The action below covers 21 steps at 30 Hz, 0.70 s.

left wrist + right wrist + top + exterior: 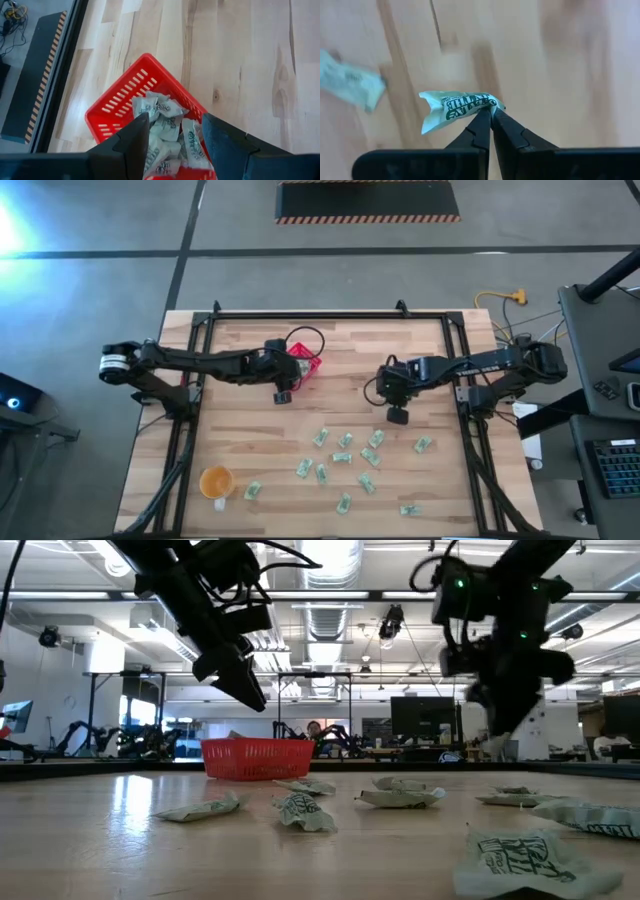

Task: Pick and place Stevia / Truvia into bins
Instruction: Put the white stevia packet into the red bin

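Pinching a green-lettered packet (455,110) (wording unreadable), right gripper (491,114) hangs above table (440,480).

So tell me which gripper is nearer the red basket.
Left. The left gripper hangs open right beside the red basket; the right gripper, pinching a packet, is well off to its side.

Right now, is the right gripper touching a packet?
Touching. The right wrist view shows the right gripper shut on one Truvia packet, pinching its edge above the table.
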{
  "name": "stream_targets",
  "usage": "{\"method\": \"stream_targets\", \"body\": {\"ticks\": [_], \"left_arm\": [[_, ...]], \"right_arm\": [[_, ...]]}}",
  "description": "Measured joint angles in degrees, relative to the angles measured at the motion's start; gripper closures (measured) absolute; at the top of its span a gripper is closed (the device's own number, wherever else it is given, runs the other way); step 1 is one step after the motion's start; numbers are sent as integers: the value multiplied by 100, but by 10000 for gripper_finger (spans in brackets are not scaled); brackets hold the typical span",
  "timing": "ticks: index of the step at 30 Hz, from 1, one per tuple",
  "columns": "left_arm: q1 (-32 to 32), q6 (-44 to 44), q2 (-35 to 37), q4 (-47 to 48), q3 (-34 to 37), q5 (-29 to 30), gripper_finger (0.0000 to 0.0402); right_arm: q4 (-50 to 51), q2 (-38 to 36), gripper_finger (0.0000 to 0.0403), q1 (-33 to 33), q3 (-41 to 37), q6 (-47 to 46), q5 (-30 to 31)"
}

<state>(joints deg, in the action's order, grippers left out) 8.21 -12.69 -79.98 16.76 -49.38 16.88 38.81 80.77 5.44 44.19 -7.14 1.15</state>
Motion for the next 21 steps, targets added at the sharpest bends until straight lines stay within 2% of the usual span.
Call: {"method": "stream_targets", "body": {"ticks": [5,10,21], "left_arm": [[-62,124,269,296,-20,3,235],[-280,469,780,723,-9,2,235],[-1090,944,1779,1024,125,0,235]], "right_arm": [[-1532,31,394,-20,59,1192,55],[-2956,33,394,-19,59,1960,57],[-5334,162,394,97,61,2371,56]]}}
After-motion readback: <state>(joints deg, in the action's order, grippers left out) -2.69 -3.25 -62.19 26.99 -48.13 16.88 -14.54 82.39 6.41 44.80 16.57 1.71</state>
